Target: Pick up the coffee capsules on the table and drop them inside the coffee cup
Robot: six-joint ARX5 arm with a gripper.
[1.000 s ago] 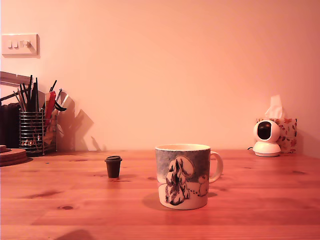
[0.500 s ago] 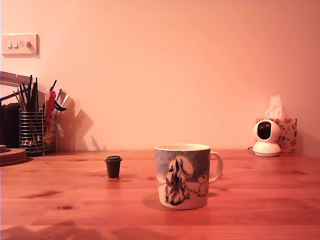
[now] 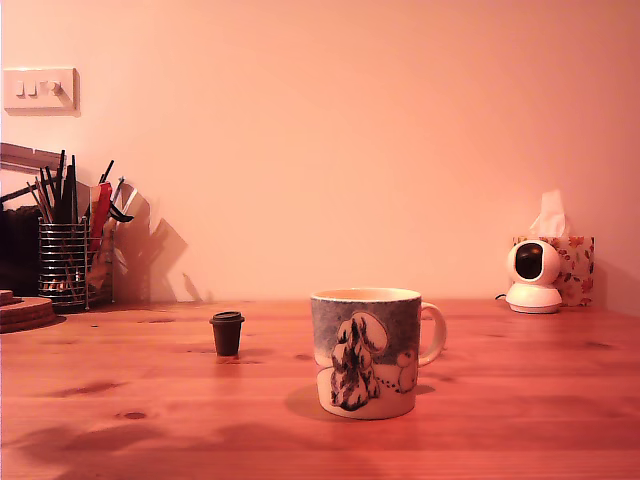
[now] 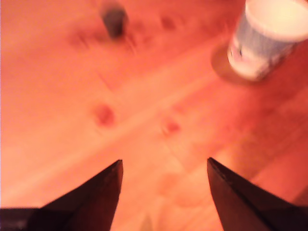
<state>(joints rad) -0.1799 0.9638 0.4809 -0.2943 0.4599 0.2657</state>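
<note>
My gripper hangs over bare table, jaws spread, nothing between them; mug nearest the exterior camera; capsule upright beyond it, toward that view's left, well apart; probably light, stiff, slick; I'd pinch the tapered body under the rim, gently.
</note>
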